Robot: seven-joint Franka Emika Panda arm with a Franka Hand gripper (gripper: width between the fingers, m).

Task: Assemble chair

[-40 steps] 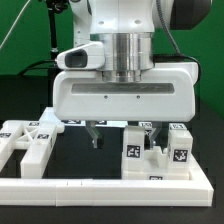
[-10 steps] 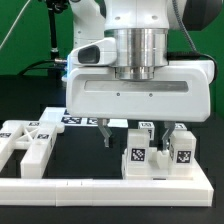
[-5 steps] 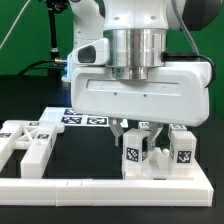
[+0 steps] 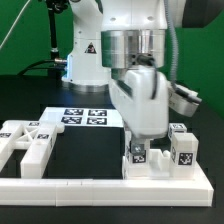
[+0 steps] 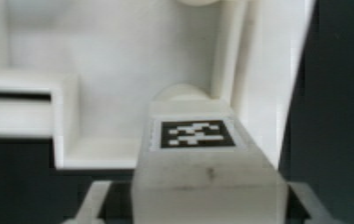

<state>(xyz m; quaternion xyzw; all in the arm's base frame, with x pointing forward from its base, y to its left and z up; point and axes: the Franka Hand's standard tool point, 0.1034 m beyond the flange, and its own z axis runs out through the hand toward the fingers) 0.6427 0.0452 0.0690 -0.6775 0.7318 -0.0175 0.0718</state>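
Note:
The chair parts are matte white with black-and-white tags. At the exterior view's right, two short posts (image 4: 181, 152) stand on a white block just behind the rail. My gripper (image 4: 140, 142) reaches down onto the nearer tagged post (image 4: 138, 154), its hand turned edge-on. In the wrist view this post (image 5: 195, 135) fills the gap of the gripper (image 5: 199, 200). A finger (image 5: 103, 198) presses each side, so the gripper is shut on it. Beyond it lies a flat white slab (image 5: 103, 50). An X-braced panel (image 4: 25, 140) lies at the exterior view's left.
The marker board (image 4: 85, 117) lies flat on the black table behind the parts. A long white L-shaped rail (image 4: 100, 190) runs along the front edge. The arm's large white body (image 4: 130, 40) hangs over the middle and right.
The jaws have closed from wide open onto the tagged post. Since half a second ago the hand has turned about its axis, from broadside to edge-on.

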